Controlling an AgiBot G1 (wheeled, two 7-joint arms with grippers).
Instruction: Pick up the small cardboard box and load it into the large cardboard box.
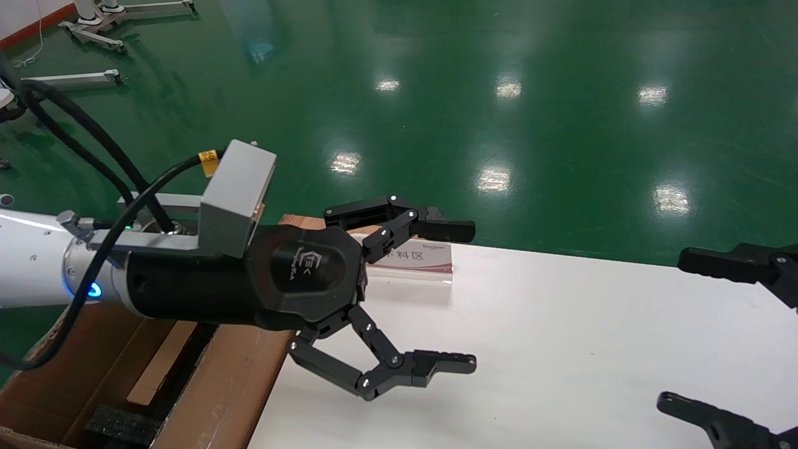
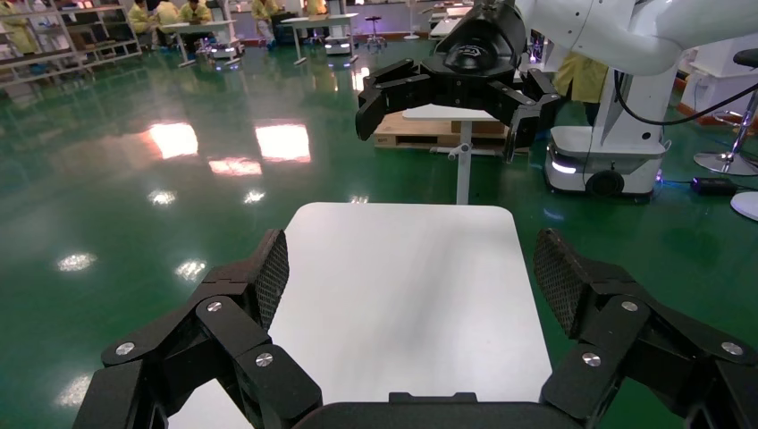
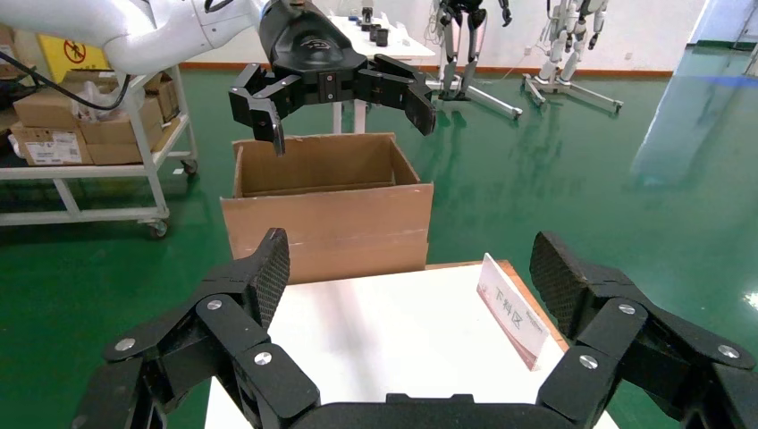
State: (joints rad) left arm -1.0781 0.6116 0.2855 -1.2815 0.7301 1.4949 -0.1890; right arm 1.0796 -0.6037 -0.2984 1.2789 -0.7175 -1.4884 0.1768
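Two claws are showing in our head view, and both are spreading their fingers wide with nothing between them. We are seeing the left claw (image 1: 464, 296) hanging over the near left part of the white surface (image 1: 561, 349), and its black housing is carrying an embossed logo that we cannot read fully. The right claw (image 1: 704, 337) is entering only at the right edge, above the same surface. Behind the left claw a small sign plate (image 1: 414, 259) is standing on the surface; in the head view its characters are reading "料区", and in the right wrist view the sign plate (image 3: 511, 308) is showing "下料区" above a dark red band. We are finding the large cardboard box (image 1: 124, 374) on the floor just beside the left end of the surface: brown corrugated walls, open on top, with black foam inside. The small cardboard box we cannot identify with certainty.
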